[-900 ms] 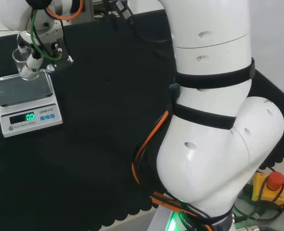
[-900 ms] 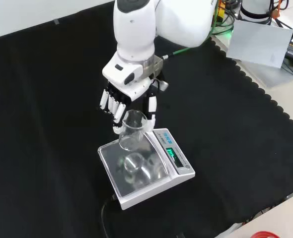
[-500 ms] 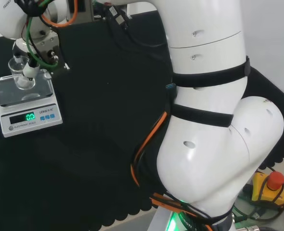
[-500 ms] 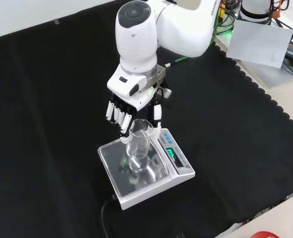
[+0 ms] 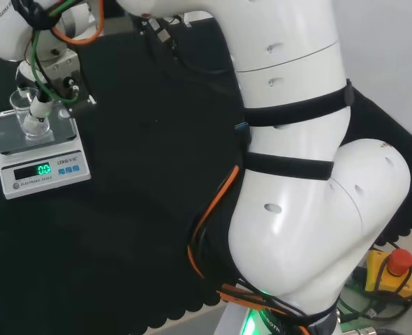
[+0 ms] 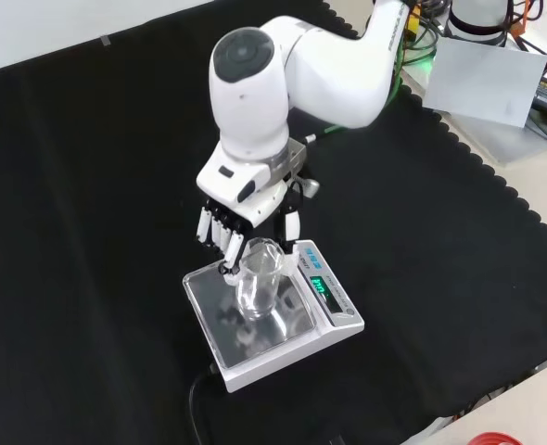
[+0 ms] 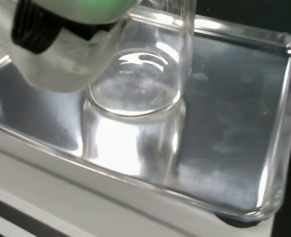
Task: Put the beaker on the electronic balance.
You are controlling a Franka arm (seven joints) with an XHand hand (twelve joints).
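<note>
We see the robot hand with fingers curled round the beaker, holding it upright so its base sits flat on the electronic balance pan.

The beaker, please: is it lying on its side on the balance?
No, the beaker stands upright on the balance's pan, with the hand around it.

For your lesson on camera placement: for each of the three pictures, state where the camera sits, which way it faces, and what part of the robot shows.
Head view: behind and above the base, over the white links toward the balance.
Front view: facing the arm, down on the hand round the beaker.
Wrist view: at the wrist, close on the beaker's base on the pan; a blurred finger shows.
All share the beaker and the balance.
</note>
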